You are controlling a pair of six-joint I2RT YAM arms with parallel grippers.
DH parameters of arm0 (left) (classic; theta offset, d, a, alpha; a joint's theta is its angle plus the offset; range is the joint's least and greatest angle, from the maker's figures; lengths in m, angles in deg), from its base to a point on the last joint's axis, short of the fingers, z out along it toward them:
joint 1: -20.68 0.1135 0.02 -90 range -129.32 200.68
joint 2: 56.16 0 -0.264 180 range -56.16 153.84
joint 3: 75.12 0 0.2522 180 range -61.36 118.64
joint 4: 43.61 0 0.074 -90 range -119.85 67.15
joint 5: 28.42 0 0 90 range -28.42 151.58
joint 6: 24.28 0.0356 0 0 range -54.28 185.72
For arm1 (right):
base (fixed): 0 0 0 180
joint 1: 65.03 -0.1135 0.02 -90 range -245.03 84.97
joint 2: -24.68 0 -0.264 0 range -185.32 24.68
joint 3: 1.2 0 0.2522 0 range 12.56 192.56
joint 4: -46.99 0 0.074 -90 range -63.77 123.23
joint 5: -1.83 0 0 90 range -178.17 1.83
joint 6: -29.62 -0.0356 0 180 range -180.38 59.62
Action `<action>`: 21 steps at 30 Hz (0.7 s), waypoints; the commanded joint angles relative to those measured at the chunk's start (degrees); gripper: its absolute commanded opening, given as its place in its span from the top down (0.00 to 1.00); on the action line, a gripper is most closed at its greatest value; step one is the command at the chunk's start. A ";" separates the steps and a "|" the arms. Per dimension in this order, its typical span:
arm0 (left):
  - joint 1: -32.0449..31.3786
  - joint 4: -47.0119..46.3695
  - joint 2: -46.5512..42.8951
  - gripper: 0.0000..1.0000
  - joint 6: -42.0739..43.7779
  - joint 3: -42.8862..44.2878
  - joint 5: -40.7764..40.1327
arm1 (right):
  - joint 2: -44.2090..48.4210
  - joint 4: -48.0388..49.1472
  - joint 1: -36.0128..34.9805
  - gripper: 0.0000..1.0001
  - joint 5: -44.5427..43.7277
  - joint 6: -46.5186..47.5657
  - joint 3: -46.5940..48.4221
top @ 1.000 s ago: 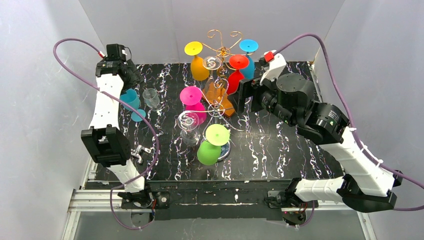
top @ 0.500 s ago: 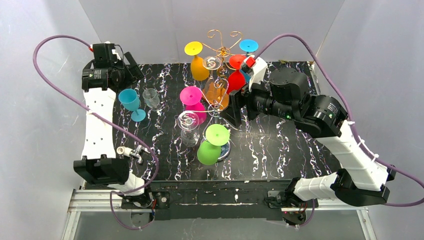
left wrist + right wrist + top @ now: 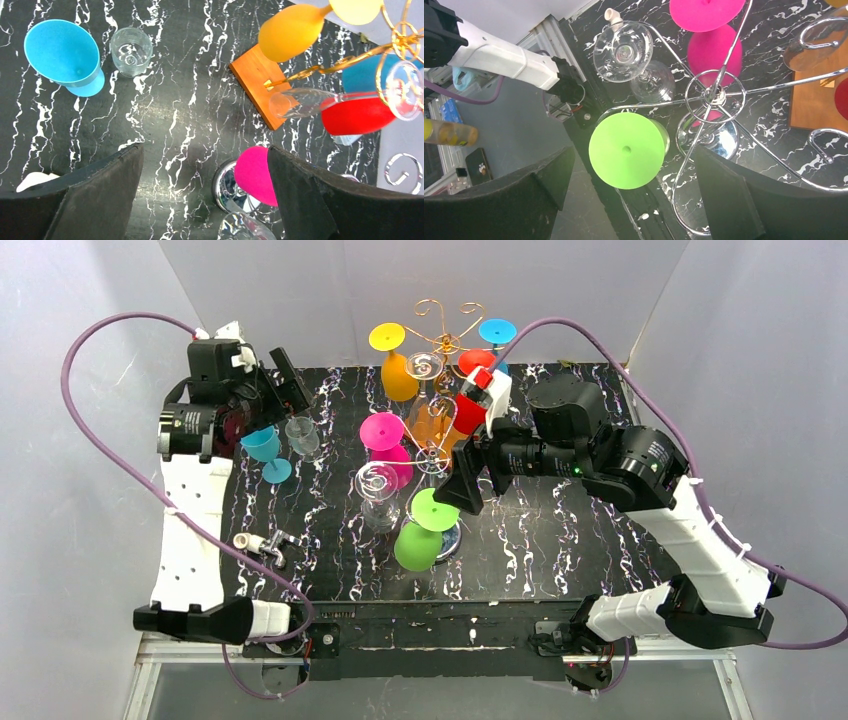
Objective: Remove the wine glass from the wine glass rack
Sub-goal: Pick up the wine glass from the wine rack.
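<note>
Two wine glass racks stand mid-table: a gold one with scroll arms behind, and a silver wire one with a shiny round base [image 3: 707, 136] in front. Coloured and clear wine glasses hang upside down from them: yellow [image 3: 398, 368], red [image 3: 470, 405], pink [image 3: 385, 440], clear [image 3: 378, 490] and green [image 3: 423, 532]. My right gripper [image 3: 462, 478] is open beside the silver rack. In its wrist view the green glass's foot [image 3: 626, 150] lies between the open fingers, untouched. My left gripper [image 3: 285, 380] is open and empty at the rear left, above a teal glass [image 3: 262, 445].
A clear tumbler [image 3: 302, 435] stands next to the teal glass. A flat orange block [image 3: 260, 85] is the base of the gold rack. A small white and metal fitting [image 3: 262, 543] lies at the front left. Grey walls enclose the table.
My right gripper has moved left and forward, from the red glass down to the green glass. My left arm has straightened and its gripper has swung slightly right over the teal glass.
</note>
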 commanded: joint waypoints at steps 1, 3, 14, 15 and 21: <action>-0.82 1.28 -3.56 0.07 -0.43 -1.05 2.86 | -0.18 0.72 -0.23 0.02 2.68 1.38 0.36; -0.93 1.30 -4.42 0.07 -0.59 -1.62 3.24 | -0.65 0.69 -0.33 0.02 3.03 1.48 0.27; -1.02 1.26 -7.33 0.06 -0.86 -4.15 2.71 | -3.56 -3.25 -4.75 0.02 -1.23 3.52 1.35; -1.03 1.21 -7.37 0.06 -0.94 -4.22 2.72 | -3.83 -3.58 -5.28 0.02 -1.88 3.71 1.44; -1.02 1.19 -7.55 0.06 -0.96 -4.29 3.02 | -4.48 -4.43 -7.05 0.02 -4.56 4.51 1.12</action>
